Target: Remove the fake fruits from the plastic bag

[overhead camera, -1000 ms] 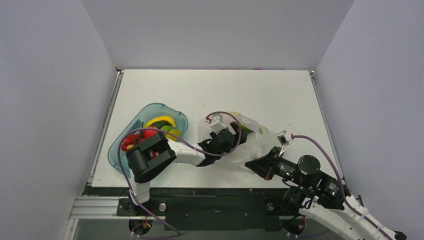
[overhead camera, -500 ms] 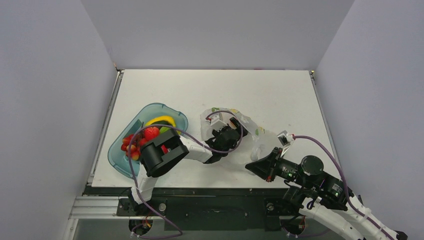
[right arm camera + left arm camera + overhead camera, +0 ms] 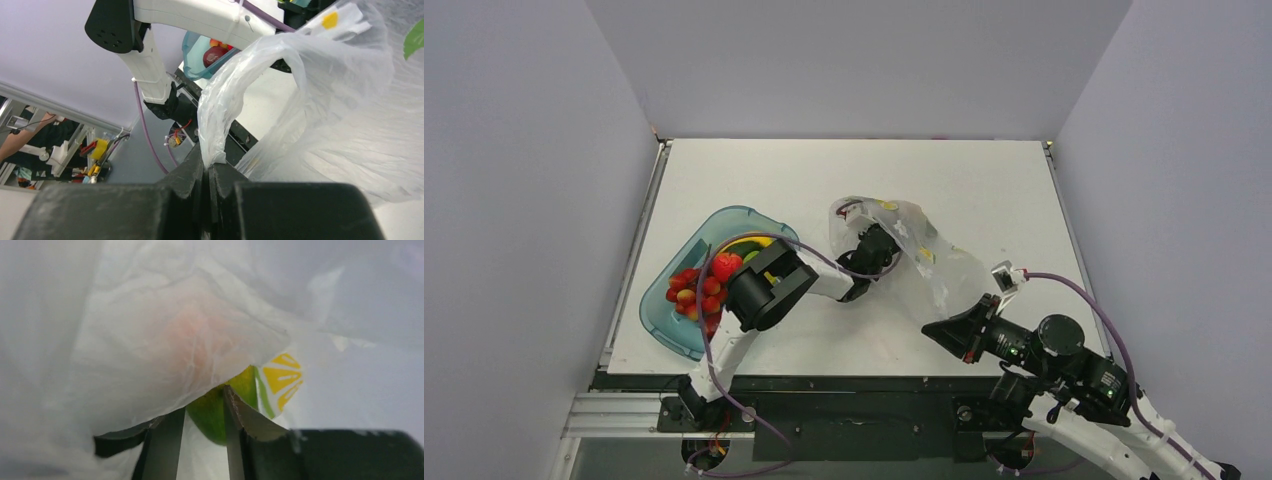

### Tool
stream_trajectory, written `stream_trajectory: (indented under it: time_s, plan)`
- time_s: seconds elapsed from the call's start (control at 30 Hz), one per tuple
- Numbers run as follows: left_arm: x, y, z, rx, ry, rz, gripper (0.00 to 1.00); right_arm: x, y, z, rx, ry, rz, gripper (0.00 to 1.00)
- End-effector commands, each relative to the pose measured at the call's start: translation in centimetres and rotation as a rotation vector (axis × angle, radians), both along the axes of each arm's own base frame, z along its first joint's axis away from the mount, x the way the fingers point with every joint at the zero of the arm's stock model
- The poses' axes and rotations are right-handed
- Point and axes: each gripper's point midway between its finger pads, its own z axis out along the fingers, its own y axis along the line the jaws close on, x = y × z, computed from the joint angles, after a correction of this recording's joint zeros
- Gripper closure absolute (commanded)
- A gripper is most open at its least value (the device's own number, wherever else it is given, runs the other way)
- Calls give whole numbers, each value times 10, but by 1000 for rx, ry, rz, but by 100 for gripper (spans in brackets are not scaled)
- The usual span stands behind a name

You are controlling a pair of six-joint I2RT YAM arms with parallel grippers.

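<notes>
The plastic bag point(image 3: 929, 262) lies crinkled on the white table, and its mouth covers my left gripper point(image 3: 876, 247). In the left wrist view my left gripper point(image 3: 202, 407) is inside the plastic bag point(image 3: 150, 335), jaws closing in front of a green fake fruit point(image 3: 215, 412). A film fold hides the fruit's top, with an orange-pink patch showing through. My right gripper point(image 3: 936, 329) is shut on a twisted strip of the bag's edge. The right wrist view shows that strip of the plastic bag point(image 3: 220, 125) rising from the right gripper point(image 3: 207, 167).
A teal oval tray point(image 3: 662, 322) at the left holds a red fruit point(image 3: 726, 265), a cluster of small red berries point(image 3: 692, 293) and a yellow banana point(image 3: 742, 243). My left arm's elbow point(image 3: 764, 290) hangs over the tray's right end. Grey walls enclose the table.
My left gripper went deeper into the bag, away from me, and closed from wide open to nearly shut in front of the green fruit. The bag stretched out towards the far side. The right gripper stayed shut on the bag.
</notes>
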Motion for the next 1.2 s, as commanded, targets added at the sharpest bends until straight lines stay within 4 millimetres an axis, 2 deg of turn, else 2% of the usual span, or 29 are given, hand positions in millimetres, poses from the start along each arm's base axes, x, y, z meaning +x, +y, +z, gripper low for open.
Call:
stream_trajectory:
  time_s: [0.0,0.03,0.2,0.33,0.43,0.53,0.63,0.7,0.8,0.87,0.93,0.97,1.03,1.07,1.1,1.13,1.17]
  plan:
    - [-5,-10,48,-144,-79,-143,76,3,-8,-11,-3,17,-51,100]
    - [-12,-7,47,-141,-72,-161,77,8,-13,-19,-24,28,-93,100]
    - [-56,-17,71,-173,-46,-360,78,40,-41,-64,-148,95,-344,100]
    - [-95,-18,82,-144,-28,-478,81,55,-54,-82,-197,127,-467,100]
    - [-120,-17,81,-73,-21,-544,82,61,-60,-90,-239,142,-518,100]
    - [-137,-8,77,-21,1,-577,84,66,-70,-96,-279,144,-576,100]
    - [-143,1,75,12,-5,-559,84,64,-71,-89,-262,129,-568,100]
    - [-145,1,81,54,-37,-566,80,63,-73,-82,-229,114,-568,100]
    - [-147,0,76,165,-38,-590,69,54,-66,-71,-173,81,-493,100]
    - [-149,2,79,184,-44,-594,62,46,-64,-72,-195,85,-444,92]
    - [-153,2,82,205,-57,-611,56,41,-72,-68,-239,89,-443,76]
    - [-156,3,85,214,-60,-627,54,44,-78,-69,-276,90,-470,62]
    - [-165,2,90,213,-61,-665,51,44,-87,-63,-344,86,-489,45]
    - [-170,1,91,206,-61,-689,49,43,-92,-49,-349,74,-494,42]
    - [-175,2,95,194,-60,-703,48,47,-93,-48,-404,64,-500,36]
    - [-180,2,97,185,-58,-725,46,47,-97,-33,-407,47,-507,34]
    - [-186,4,103,168,-64,-745,43,53,-99,-30,-458,30,-522,31]
